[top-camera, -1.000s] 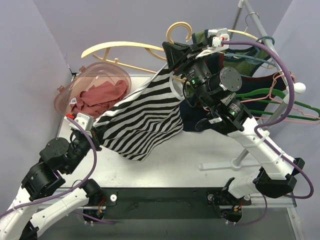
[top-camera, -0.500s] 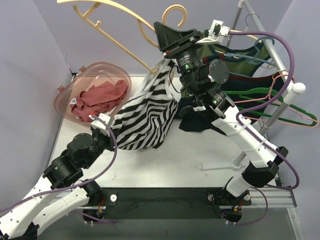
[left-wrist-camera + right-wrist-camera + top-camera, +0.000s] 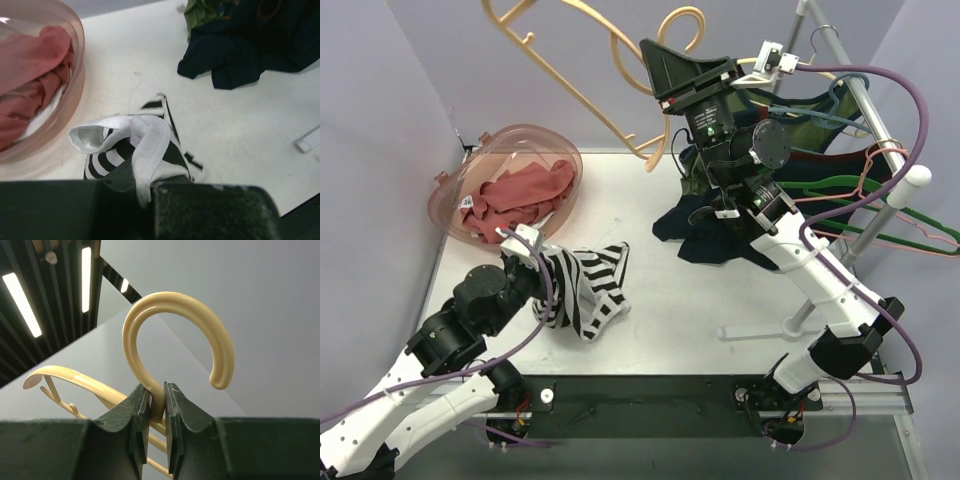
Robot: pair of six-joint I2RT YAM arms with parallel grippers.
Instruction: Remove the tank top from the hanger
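The striped tank top (image 3: 588,290) lies crumpled on the white table (image 3: 720,300), just in front of the left arm and fully apart from the hanger (image 3: 176,298). One white-edged strap runs up into the left gripper (image 3: 144,186), whose fingers are pinched narrowly on that hem. The cream plastic hanger hangs bare, high over the far side of the table. Its hook stem is clamped between the near-closed fingers of the right gripper (image 3: 156,405), with the hook curling above them. The separation itself looks done, so what probably remains is letting go cleanly. The left arm would do well to lower the strap onto bare table before opening, so the fabric drops rather than drags. It should release short of the pink basin (image 3: 510,150) holding red cloth (image 3: 520,195), which sits just beyond the top. The navy garments (image 3: 720,230) hanging under the right arm are a second thing to keep the stripes from mixing with. The right arm should keep the hanger raised until the top is free. It can then bring the hanger down slowly, since the long arms could snag the clothes rack (image 3: 860,110) and the hangers on it.
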